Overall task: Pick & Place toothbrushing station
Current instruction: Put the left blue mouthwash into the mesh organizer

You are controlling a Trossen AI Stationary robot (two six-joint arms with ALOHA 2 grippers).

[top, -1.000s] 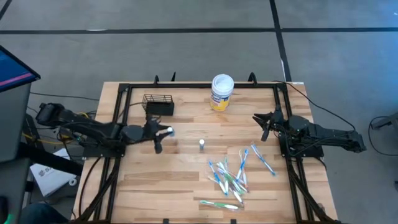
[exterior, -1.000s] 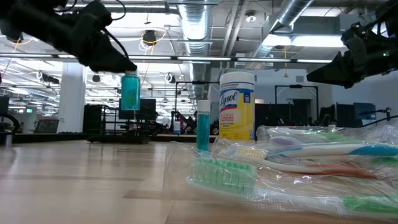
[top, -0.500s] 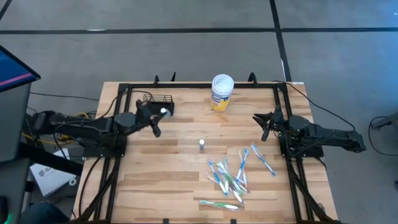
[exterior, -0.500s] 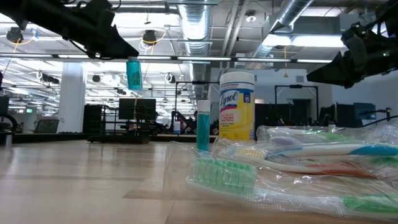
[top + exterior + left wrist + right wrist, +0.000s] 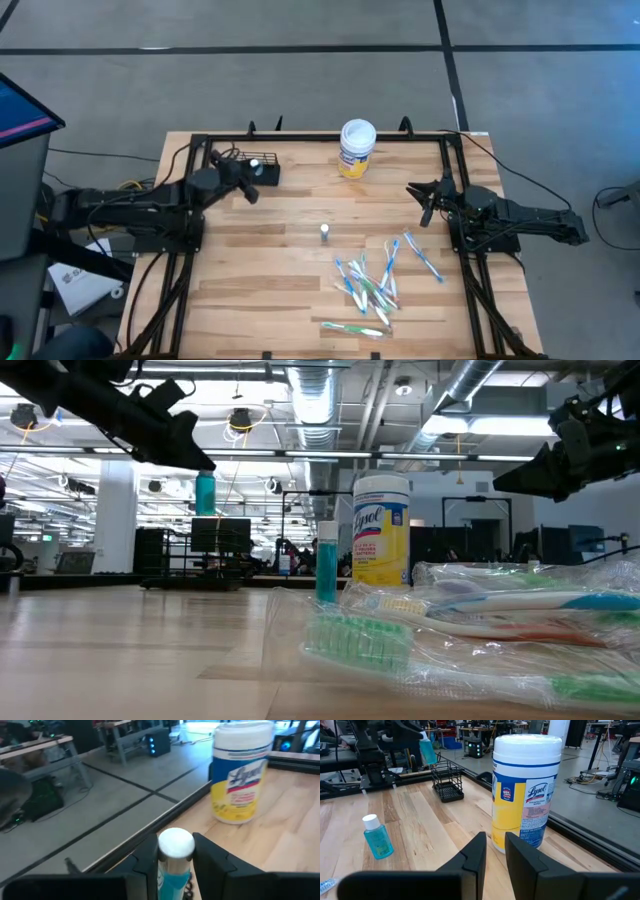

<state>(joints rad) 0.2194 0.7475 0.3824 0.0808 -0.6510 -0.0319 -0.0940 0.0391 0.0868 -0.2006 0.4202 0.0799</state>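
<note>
The toothbrushing station, a small black wire basket (image 5: 266, 163) (image 5: 447, 783), stands on the table at the far left. My left gripper (image 5: 250, 176) is right at it, shut on a small blue bottle with a white cap (image 5: 175, 845) (image 5: 205, 493) (image 5: 426, 747). The bottle hangs over the basket's near left part. My right gripper (image 5: 424, 201) waits near the table's right edge, its fingers (image 5: 475, 854) a little apart with nothing between them. My left gripper pinches the blue bottle just below its white cap (image 5: 173, 869), one finger (image 5: 148, 864) on either side. The fingers reach in nearly level from the table's left side. The bottle stands upright in the hold, lifted clear of the table, cap up.
A white-lidded yellow tub (image 5: 356, 147) stands at the far middle. A second small blue bottle (image 5: 325, 232) (image 5: 377, 838) stands upright mid-table. Wrapped toothbrushes (image 5: 372, 284) lie scattered at the near right. Black frame rails (image 5: 190, 200) run along the table's sides.
My left gripper has swung toward the table's far edge and risen a little, carrying the blue bottle from the left middle of the table to the wire basket. The bottle has stayed upright in the hold.
</note>
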